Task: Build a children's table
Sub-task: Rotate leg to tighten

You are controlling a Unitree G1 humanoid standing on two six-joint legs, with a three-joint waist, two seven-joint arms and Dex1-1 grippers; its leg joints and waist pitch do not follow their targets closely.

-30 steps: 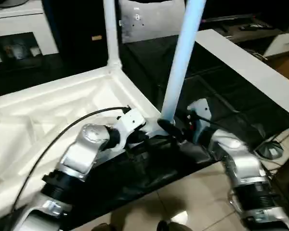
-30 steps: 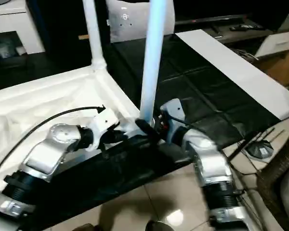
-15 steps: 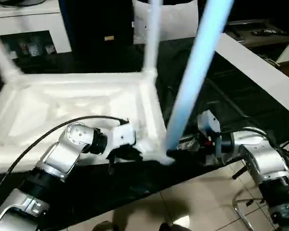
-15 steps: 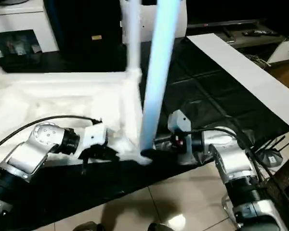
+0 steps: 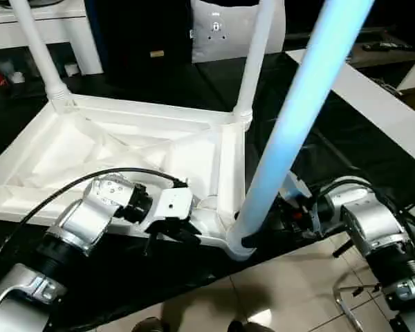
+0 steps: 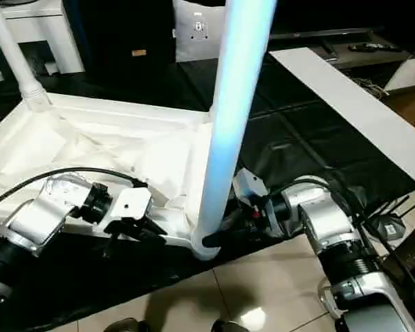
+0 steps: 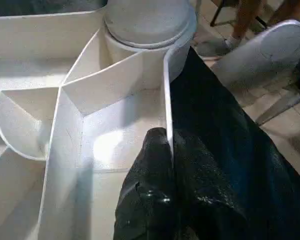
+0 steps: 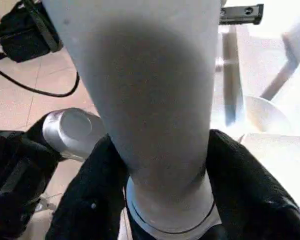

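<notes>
The small all-white plastic children's table (image 5: 145, 149) lies upside down on a black sheet (image 6: 290, 138) — its long round legs point up. The right end effector (image 8: 160, 200) is squeezed around the bottom of the near leg (image 6: 235, 104), just above the corner socket. The left end effector (image 7: 171, 165) pinches the thin side wall of the table, right beside that same socket.

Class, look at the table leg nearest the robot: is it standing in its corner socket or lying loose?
Standing in it. The nearest leg rises from the tabletop's corner socket, base gripped by the right gripper.
</notes>
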